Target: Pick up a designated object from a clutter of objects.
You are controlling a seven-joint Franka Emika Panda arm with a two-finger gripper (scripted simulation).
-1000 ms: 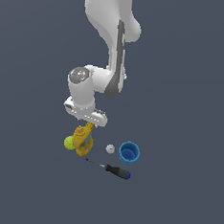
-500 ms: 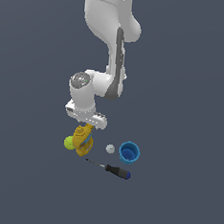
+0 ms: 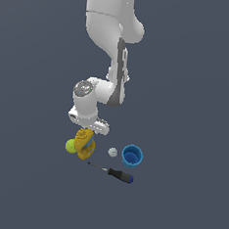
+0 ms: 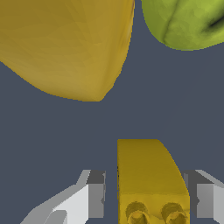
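In the wrist view the yellow-orange toy brick (image 4: 146,170), boxy with round studs, lies between the fingers of my gripper (image 4: 146,192). The gripper is open. One finger (image 4: 204,199) is close against the brick and the other finger (image 4: 94,197) stands a small gap away. In the exterior view the gripper (image 3: 88,130) is low over the yellow-orange pieces (image 3: 84,144), and I cannot tell the brick from the lump there.
A rounded yellow-orange lump (image 4: 65,43) and a yellow-green ball (image 4: 188,22) lie just beyond the brick. In the exterior view the ball (image 3: 71,145) is left of the pieces. A tiny white ball (image 3: 112,152), a blue cup (image 3: 132,156) and a dark-handled screwdriver (image 3: 114,173) lie to the right.
The arm has come down a little, bringing the gripper lower onto the yellow-orange pieces. The objects have not moved.
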